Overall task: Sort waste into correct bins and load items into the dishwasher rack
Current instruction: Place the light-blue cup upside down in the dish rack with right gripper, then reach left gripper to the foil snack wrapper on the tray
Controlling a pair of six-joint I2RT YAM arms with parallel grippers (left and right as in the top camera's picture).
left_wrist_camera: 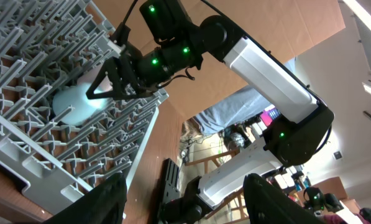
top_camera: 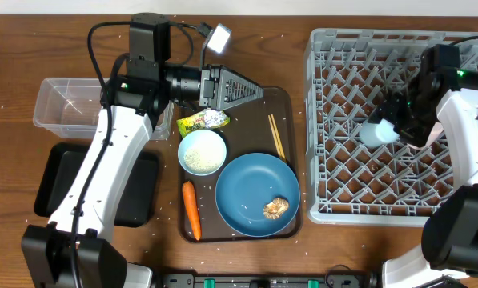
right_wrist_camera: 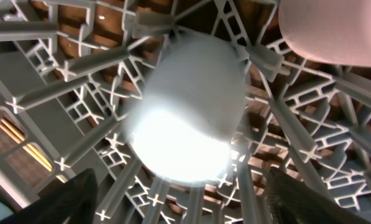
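grey plastic pegs of the dishwasher rack [top_camera: 315,160] hem in the light blue cup [right_wrist_camera: 185,112], which lies straight ahead of the right hand [right_wrist_camera: 180,179], between its spread fingers [right_wrist_camera: 67,199] with a gap either side. that hand is open and grips nothing, and since the cup's long axis seems to run away from it, a straight pull back should clear the cup and the pink cup [right_wrist_camera: 334,31] just beyond. the left hand [top_camera: 251,88], open and empty too, hangs high up, roughly over the yellow-green snack wrapper [top_camera: 202,122], so it is the nearer arm for that.
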